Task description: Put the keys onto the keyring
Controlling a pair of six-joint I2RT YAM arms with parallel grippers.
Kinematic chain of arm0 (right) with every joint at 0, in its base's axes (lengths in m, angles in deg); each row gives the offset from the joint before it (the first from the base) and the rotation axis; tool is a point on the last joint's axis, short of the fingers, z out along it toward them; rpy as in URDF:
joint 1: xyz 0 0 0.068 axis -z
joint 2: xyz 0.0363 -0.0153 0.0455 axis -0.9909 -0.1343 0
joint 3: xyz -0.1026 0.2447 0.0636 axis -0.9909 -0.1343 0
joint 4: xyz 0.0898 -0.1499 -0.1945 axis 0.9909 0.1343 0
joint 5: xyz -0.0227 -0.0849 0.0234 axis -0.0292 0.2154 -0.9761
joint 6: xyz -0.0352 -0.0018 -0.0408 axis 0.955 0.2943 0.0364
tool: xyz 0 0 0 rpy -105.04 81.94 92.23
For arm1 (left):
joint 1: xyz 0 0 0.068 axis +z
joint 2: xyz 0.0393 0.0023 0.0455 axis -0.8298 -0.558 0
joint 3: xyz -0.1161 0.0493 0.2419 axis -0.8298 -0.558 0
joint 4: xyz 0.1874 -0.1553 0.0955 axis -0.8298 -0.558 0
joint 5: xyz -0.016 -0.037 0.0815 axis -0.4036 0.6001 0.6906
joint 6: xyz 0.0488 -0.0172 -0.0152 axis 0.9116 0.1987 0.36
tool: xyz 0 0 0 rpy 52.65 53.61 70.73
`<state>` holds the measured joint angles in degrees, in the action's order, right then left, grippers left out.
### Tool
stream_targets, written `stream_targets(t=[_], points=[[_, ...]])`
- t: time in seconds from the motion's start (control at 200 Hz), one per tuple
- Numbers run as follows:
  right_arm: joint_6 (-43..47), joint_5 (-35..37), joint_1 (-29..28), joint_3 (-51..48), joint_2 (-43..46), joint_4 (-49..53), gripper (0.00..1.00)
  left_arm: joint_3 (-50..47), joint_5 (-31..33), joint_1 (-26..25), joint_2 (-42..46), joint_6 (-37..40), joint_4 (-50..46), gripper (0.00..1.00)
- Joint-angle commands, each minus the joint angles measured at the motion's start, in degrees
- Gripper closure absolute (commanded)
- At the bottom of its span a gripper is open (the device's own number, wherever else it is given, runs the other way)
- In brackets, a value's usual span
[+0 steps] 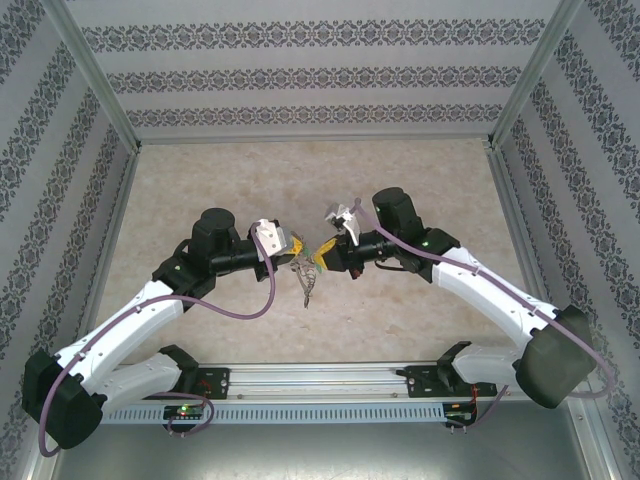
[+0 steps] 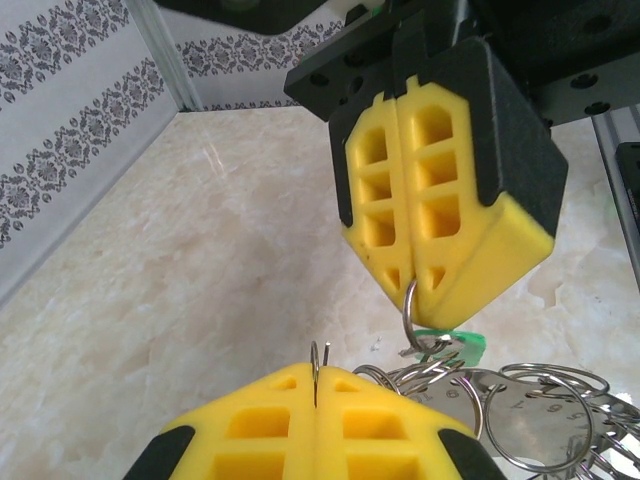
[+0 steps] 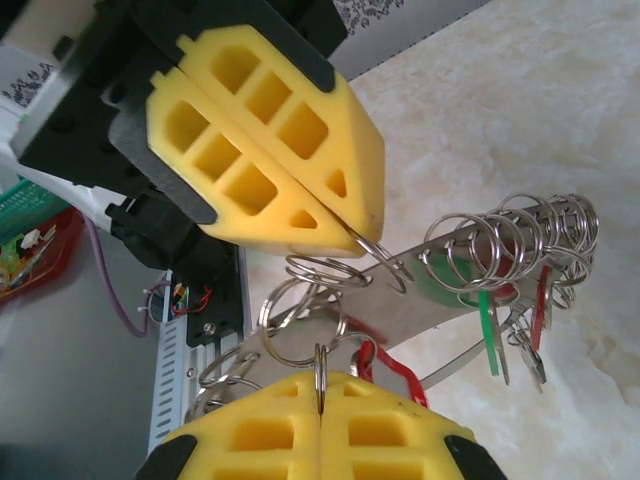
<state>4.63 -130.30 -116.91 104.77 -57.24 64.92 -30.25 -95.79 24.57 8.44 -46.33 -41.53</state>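
Note:
My two grippers meet tip to tip above the middle of the table. The left gripper is shut, pinching a small silvery split ring. The right gripper is shut on another small ring. Both rings belong to the keyring, a flat grey metal band edged with several small rings, which hangs between and below the fingertips. Keys dangle from it: a green one, a red one, and a red piece beside the right fingertips.
The beige marble-patterned table top is walled by patterned panels on three sides. An aluminium rail with the arm bases runs along the near edge. A red basket sits off the table.

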Motion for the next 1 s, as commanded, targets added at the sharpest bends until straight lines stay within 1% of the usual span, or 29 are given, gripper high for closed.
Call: stream_targets(t=[0.0,0.16,0.465,0.575,0.679,0.994], points=[[1.32,-2.10,-0.08,0.63,0.81,-1.38,1.00,1.21,-1.69,-0.84,-0.05,-1.14,4.63,1.00],[0.17,-3.65,-0.16,2.92,-1.47,-1.48,1.00,1.67,-2.59,-0.98,-0.39,-1.31,4.43,1.00],[-1.42,-3.62,0.21,4.25,-3.81,-1.20,1.00,1.90,-4.08,-1.04,0.39,-1.94,4.53,1.00],[-4.49,-5.59,0.71,5.84,-5.11,-1.30,1.00,1.61,-5.16,-1.04,0.54,-2.05,4.71,1.00],[-5.28,-6.95,1.06,7.41,-6.55,0.24,1.00,1.76,-5.67,-1.02,0.59,-2.68,5.28,1.00],[-7.82,-9.51,3.29,6.41,-8.42,0.29,1.00,1.59,-5.89,-1.02,0.93,-3.18,5.85,1.00]])
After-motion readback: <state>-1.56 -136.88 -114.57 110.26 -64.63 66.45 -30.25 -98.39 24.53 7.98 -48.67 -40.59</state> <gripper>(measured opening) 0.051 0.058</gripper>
